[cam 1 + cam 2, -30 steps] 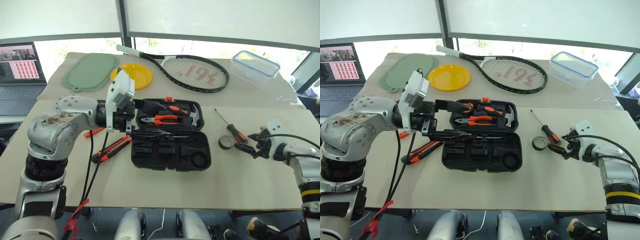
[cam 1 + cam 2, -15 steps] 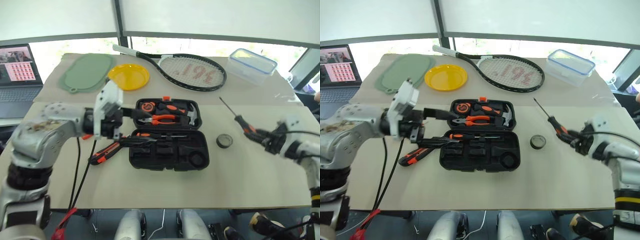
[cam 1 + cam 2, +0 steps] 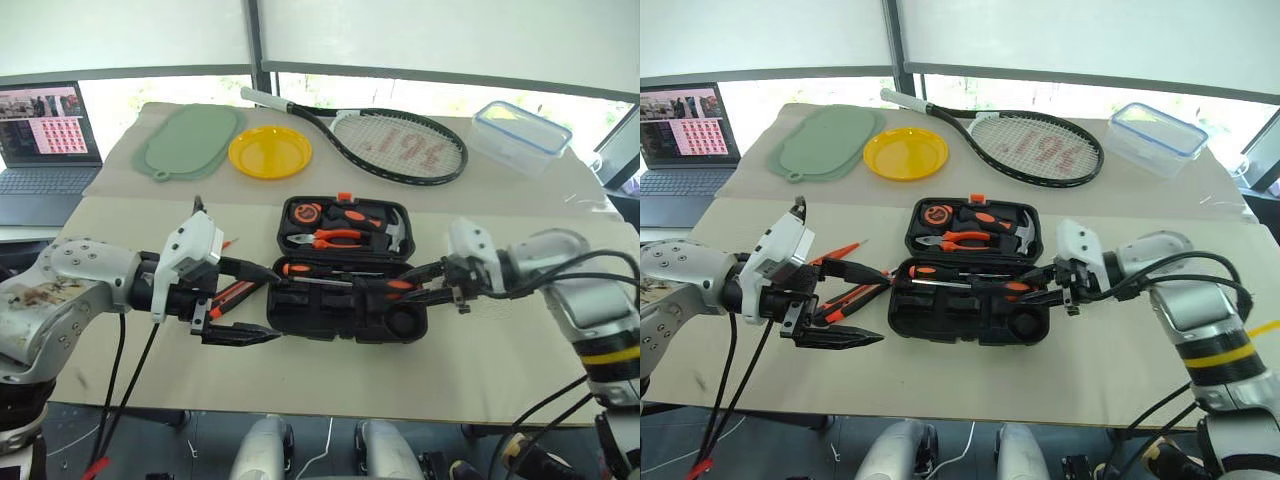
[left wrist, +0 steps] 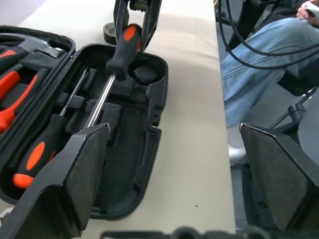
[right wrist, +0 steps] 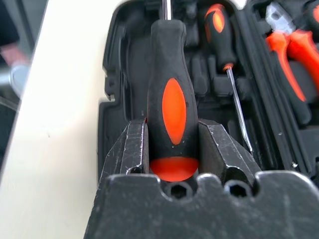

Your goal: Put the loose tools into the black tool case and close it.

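Note:
The black tool case (image 3: 345, 325) lies open at the table's middle, pliers and a hammer in its far half. My right gripper (image 3: 428, 287) is shut on a black-and-orange screwdriver (image 5: 169, 104), held level over the case's near half with its shaft pointing left. A second such screwdriver (image 3: 300, 268) lies in a recess. My left gripper (image 3: 883, 306) stands open just left of the case. The utility knife (image 3: 852, 296) lies on the table by its fingers. A thin red screwdriver (image 3: 835, 255) lies behind it. The tape roll (image 4: 107, 32) sits right of the case.
At the back lie a racket (image 3: 400, 145), a yellow plate (image 3: 268, 152), a green mat (image 3: 190, 140) and a clear blue-rimmed box (image 3: 520, 125). A laptop (image 3: 45, 135) stands far left. A person's legs in jeans (image 4: 259, 59) are beside the table's right end.
My right gripper has closed on the screwdriver at the table's right, lifted it and swung it left over the case. The left gripper has drawn back from the case, lower and leftward.

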Controlling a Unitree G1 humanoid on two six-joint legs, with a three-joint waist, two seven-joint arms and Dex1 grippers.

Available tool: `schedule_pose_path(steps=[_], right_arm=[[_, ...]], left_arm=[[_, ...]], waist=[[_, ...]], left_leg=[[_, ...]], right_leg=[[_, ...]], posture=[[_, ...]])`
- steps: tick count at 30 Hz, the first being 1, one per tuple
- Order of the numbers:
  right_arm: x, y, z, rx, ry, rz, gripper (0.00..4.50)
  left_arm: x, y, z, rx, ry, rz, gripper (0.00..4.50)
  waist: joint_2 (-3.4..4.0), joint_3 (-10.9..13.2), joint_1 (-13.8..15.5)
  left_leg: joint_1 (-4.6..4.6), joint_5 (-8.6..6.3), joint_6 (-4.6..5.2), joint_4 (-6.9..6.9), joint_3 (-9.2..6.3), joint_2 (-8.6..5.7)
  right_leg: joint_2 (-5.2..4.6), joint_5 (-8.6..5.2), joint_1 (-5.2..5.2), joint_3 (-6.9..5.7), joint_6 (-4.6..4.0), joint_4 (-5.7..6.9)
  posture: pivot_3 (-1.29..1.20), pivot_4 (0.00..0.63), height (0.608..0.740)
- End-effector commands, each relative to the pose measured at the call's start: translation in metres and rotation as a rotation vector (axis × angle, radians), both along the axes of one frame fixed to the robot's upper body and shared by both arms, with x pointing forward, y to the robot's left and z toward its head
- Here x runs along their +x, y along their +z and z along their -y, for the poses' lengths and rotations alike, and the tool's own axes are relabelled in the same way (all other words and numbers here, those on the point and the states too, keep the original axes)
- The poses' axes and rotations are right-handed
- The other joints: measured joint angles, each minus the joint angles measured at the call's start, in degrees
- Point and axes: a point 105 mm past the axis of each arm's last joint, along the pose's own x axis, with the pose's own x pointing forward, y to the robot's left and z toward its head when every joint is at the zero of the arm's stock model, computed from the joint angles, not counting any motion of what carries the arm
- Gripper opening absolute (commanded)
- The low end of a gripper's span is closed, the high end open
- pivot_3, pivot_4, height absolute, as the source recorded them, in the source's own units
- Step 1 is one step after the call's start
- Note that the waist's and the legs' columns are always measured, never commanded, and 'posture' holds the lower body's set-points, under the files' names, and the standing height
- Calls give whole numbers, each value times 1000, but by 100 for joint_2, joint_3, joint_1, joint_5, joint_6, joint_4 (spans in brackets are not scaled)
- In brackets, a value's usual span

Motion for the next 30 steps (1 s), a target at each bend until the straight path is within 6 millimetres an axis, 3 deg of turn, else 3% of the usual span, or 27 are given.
schedule_pose_path(steps=[1, 18, 20, 27, 30], right_arm=[[11, -1, 2, -53, 23, 68, 1010], [28, -24, 12, -30, -64, 4, 1010], [28, -21, 10, -16, -58, 0, 2016], [23, 19, -16, 172, -26, 0, 4236], [27, 22, -25, 206, -51, 16, 4087]], left_arm=[[1, 7, 1, 4, -10, 53, 4500], [9, 8, 3, -4, 7, 75, 4500], [9, 8, 3, -3, 7, 78, 4500], [11, 9, 3, -5, 10, 82, 4500], [12, 9, 3, -7, 11, 85, 4500]], waist=[[0, 0, -9], [1, 1, -23], [1, 1, -27], [1, 2, -44], [1, 2, -58]], left_leg=[[0, 1, -2, -4, 0, 1], [-2, 4, -7, -10, 0, 4], [-2, 4, -7, -10, -1, 5], [-2, 4, -8, -11, -1, 7], [-2, 5, -8, -11, -2, 7]], right_leg=[[1, -2, -3, 0, -3, 1], [3, -6, -3, -6, -9, 2], [3, -6, -3, -6, -9, 2], [4, -6, -4, -6, -9, 3], [5, -6, -5, -5, -10, 6]], posture=[[0, 150, 738], [0, 150, 738], [0, 150, 738], [0, 150, 738], [0, 150, 738]])
